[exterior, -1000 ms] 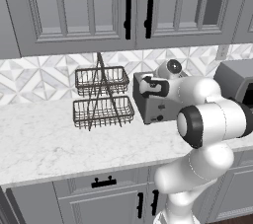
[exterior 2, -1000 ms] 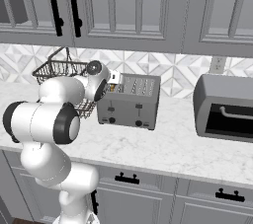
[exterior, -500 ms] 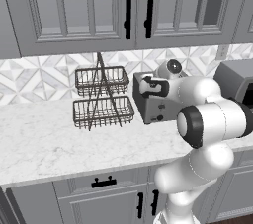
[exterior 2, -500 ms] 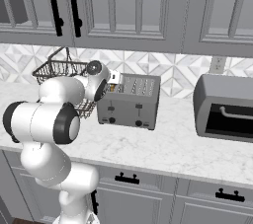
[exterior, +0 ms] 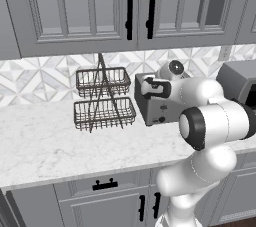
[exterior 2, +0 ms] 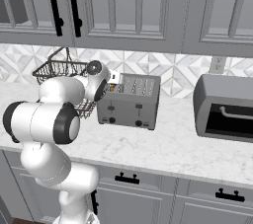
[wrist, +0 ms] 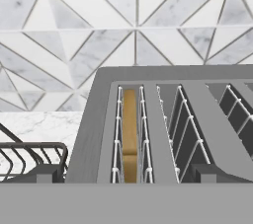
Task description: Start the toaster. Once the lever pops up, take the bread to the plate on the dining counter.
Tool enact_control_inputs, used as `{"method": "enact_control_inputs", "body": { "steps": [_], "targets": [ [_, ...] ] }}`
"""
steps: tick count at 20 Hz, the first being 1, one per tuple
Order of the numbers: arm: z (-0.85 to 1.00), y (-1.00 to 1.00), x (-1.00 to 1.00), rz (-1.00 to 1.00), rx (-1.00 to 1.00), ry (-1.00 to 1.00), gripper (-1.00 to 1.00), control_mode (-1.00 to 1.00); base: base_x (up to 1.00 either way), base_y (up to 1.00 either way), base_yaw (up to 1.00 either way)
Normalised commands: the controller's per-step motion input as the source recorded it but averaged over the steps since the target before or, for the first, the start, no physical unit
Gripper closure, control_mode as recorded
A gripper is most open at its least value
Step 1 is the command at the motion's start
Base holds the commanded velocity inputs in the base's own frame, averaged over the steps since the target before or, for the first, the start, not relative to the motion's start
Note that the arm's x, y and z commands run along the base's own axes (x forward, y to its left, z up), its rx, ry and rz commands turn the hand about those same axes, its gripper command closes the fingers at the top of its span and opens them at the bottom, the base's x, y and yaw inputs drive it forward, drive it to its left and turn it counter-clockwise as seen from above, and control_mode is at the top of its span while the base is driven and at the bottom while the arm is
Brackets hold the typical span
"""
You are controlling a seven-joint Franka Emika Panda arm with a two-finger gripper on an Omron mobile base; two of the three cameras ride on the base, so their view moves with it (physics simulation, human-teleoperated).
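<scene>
One bread [wrist: 129, 134] slice sits down in the left slot of toaster [exterior 2: 129, 102] on the worktop [exterior 2: 163, 144]. Gripper [wrist: 126, 181] jaws spread wide, holding nothing, just above the toaster's left end, beside wire basket rack [exterior: 104, 98].

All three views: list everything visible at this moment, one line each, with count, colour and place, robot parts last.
toaster: one, grey metal, on the worktop against the backsplash, dark knobs on its front.
bread: one slice, tan-brown, standing down in the toaster's leftmost slot in the hand view.
wire basket rack: one, dark, two tiers, left of the toaster in the left base view.
toaster oven: one, grey with dark glass door, right of the toaster.
worktop: one, white marble-look.
upper cabinets: grey, black handles, above the backsplash.
lower cabinets: grey, black handles.
wall outlet: one, above the toaster oven.
arm: one, white with dark joints.
pincer: one, at the toaster's left end, open.
</scene>
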Motion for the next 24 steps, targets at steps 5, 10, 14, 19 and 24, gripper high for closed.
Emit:
{"method": "enact_control_inputs", "body": {
  "steps": [5,10,14,19,24],
  "targets": [
    [0.0,0.0,0.0,0.0,0.0,0.0,-1.0,-1.0,0.0,0.0,0.0],
    [0.0,0.0,0.0,0.0,0.0,0.0,-1.0,-1.0,0.0,0.0,0.0],
    [0.0,0.0,0.0,0.0,0.0,0.0,-1.0,-1.0,0.0,0.0,0.0],
    [0.0,0.0,0.0,0.0,0.0,0.0,-1.0,-1.0,0.0,0.0,0.0],
    [0.0,0.0,0.0,0.0,0.0,0.0,-1.0,-1.0,0.0,0.0,0.0]
  ]
}}
